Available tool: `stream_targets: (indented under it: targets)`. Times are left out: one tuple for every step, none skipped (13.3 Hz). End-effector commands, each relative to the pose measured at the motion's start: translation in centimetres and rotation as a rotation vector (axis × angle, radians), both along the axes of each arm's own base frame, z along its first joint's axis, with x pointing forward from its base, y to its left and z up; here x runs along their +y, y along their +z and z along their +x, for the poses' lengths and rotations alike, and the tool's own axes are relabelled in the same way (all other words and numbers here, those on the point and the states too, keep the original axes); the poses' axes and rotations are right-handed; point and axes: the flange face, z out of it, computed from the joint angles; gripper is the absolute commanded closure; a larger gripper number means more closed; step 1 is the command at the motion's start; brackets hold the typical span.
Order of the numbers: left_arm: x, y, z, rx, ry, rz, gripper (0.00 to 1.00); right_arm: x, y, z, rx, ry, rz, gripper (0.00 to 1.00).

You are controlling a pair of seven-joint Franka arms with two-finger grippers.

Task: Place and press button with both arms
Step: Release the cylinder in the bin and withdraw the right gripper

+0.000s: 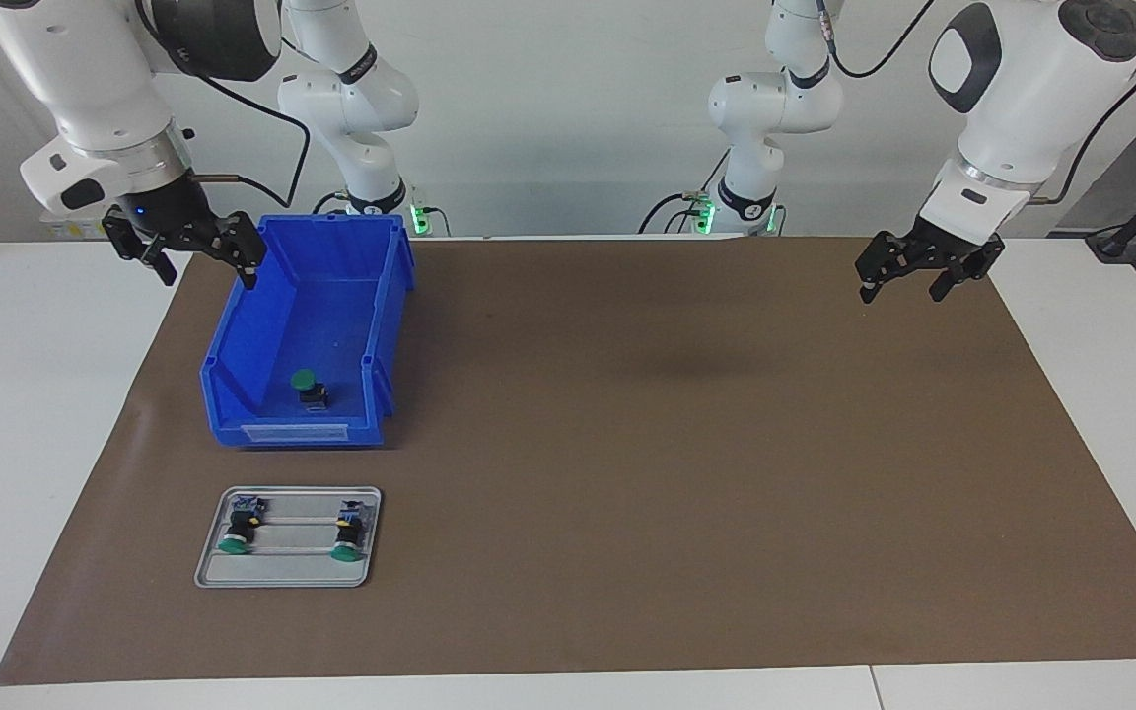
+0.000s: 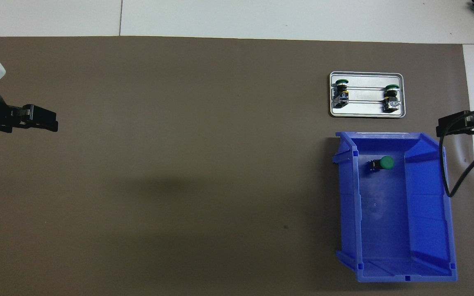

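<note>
One green-capped button (image 1: 308, 386) stands inside the blue bin (image 1: 386, 296), near its wall farthest from the robots; it also shows in the overhead view (image 2: 383, 163). Two more buttons (image 1: 239, 528) (image 1: 348, 532) lie on their sides on a small metal tray (image 1: 287, 572), farther from the robots than the bin. My right gripper (image 1: 208, 276) is open and empty, raised near the bin's corner farthest from the robots. My left gripper (image 1: 903, 293) is open and empty, raised over the mat at the left arm's end.
A brown mat (image 1: 676, 473) covers the table's middle, with white table around it. In the overhead view the bin (image 2: 426, 230) and tray (image 2: 366, 113) sit at the right arm's end. A dark cable (image 2: 453, 181) hangs over the bin's side.
</note>
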Motion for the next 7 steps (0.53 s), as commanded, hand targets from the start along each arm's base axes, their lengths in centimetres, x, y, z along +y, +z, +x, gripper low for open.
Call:
stream_targets:
  targets:
    - [0.27, 0.09, -0.82, -0.012, 0.007, -0.01, 0.0, 0.28, 0.54, -0.21, 0.008, 0.02, 0.008, 0.0]
    - [0.27, 0.09, -0.82, -0.012, 0.007, -0.01, 0.0, 0.28, 0.71, -0.3, 0.005, 0.024, 0.008, 0.0]
    - [0.27, 0.09, -0.82, -0.012, 0.007, -0.01, 0.0, 0.31, 0.72, -0.34, 0.005, 0.021, 0.011, 0.0]
    - [0.27, 0.09, -0.82, -0.012, 0.007, -0.01, 0.0, 0.34, 0.65, -0.35, 0.006, 0.02, 0.014, 0.0]
    - [0.27, 0.09, -0.82, -0.012, 0.007, -0.01, 0.0, 0.34, 0.66, -0.4, 0.006, 0.02, 0.014, 0.0]
    - [0.27, 0.09, -0.82, -0.012, 0.007, -0.01, 0.0, 0.34, 0.59, -0.4, 0.008, 0.02, 0.014, 0.0]
    - [0.27, 0.09, -0.82, -0.012, 0.007, -0.01, 0.0, 0.34, 0.53, -0.45, 0.009, 0.02, 0.014, 0.0]
